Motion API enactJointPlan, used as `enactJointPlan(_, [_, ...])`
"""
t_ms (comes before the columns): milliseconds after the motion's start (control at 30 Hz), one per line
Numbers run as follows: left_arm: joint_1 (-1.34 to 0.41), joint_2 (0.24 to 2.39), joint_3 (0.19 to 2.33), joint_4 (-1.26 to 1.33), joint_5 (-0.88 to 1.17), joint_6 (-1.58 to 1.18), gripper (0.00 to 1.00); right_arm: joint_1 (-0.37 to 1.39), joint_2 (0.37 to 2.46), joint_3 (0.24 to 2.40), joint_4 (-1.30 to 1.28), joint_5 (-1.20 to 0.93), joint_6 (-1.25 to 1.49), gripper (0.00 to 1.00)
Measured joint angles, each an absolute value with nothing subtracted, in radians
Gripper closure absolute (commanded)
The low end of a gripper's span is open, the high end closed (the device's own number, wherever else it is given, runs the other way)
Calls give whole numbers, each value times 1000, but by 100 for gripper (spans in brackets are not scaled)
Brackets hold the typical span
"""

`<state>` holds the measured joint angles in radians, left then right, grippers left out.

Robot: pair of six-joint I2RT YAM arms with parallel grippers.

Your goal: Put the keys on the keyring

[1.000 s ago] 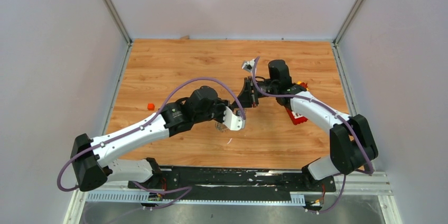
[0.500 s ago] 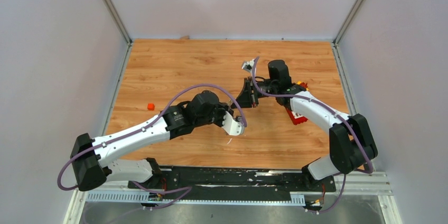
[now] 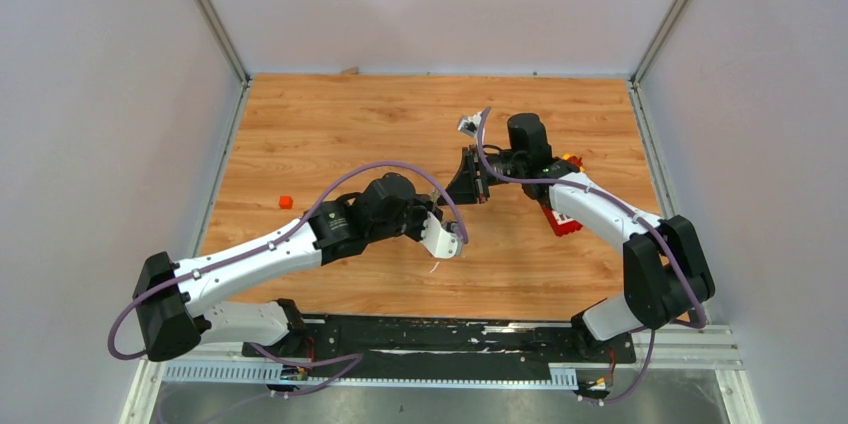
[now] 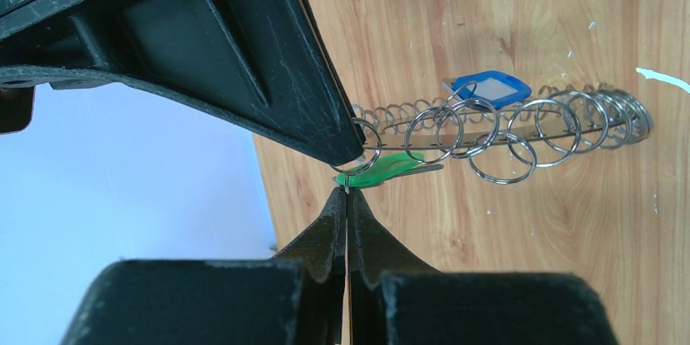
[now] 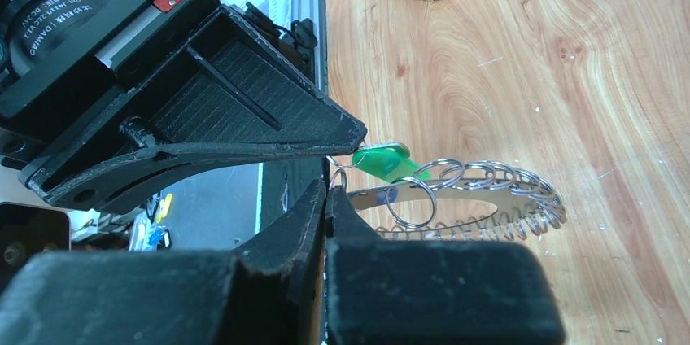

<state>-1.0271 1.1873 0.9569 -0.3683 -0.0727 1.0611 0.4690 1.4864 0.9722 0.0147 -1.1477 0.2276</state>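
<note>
left gripper (image 4: 347, 198) jaws pinch the green key (image 4: 382, 170), right gripper (image 5: 327, 198) jaws pinch the keyring (image 4: 521, 129), each crowding the other. a red block (image 3: 562, 224) lies partly under the right arm (image 3: 600, 206).

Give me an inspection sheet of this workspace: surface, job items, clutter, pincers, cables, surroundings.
Surface: wooden table, scattered white flecks.
Job's things: keyring strung with many small silver rings; blue key against it; green key at one end.
Clutter: red block at right, partly hidden; orange cube at left.
Grippers: left pincer shut; right pincer shut; tips meet at the green key's small ring.
Cables: purple cable looped high, off the keys.
Surroundings: pale walls; metal frame posts; black base rail.
</note>
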Motion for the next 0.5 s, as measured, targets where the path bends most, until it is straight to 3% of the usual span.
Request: enactJointPlan(500, [-1032,1183,956,-361,-79,1061,100,469,1487,974,11,-1142,226,100])
